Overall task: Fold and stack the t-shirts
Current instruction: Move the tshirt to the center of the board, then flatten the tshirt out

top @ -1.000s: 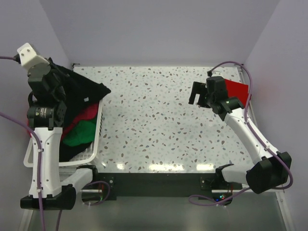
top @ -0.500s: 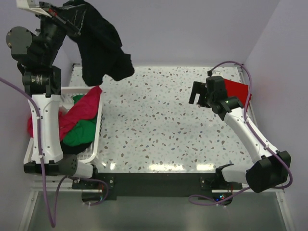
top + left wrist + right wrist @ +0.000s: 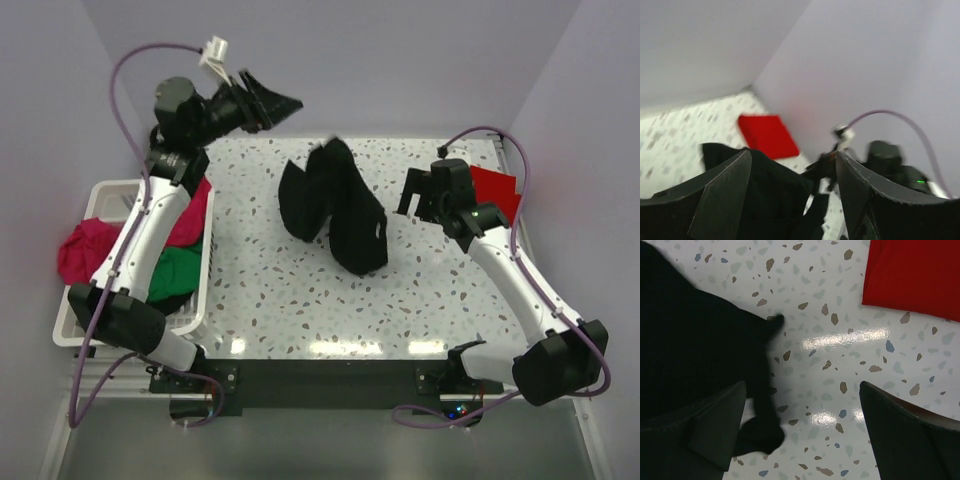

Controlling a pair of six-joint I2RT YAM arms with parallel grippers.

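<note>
Left gripper point(image 3: 280, 103) spread, empty, raised; right gripper point(image 3: 412, 196) spread, empty. I count five: black shirt point(image 3: 335, 205) crumpled at table point(image 3: 280, 290) centre, red shirt point(image 3: 495, 187) folded far right, pink shirt, green shirt and another black shirt in basket point(image 3: 196, 300).

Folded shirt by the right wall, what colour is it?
Red. The shirt shows best in the right wrist view.

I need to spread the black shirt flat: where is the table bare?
Bare: the table's near strip in front of the black t-shirt, and the patch between it and the basket. Crowded: far right corner, red t-shirt.
</note>
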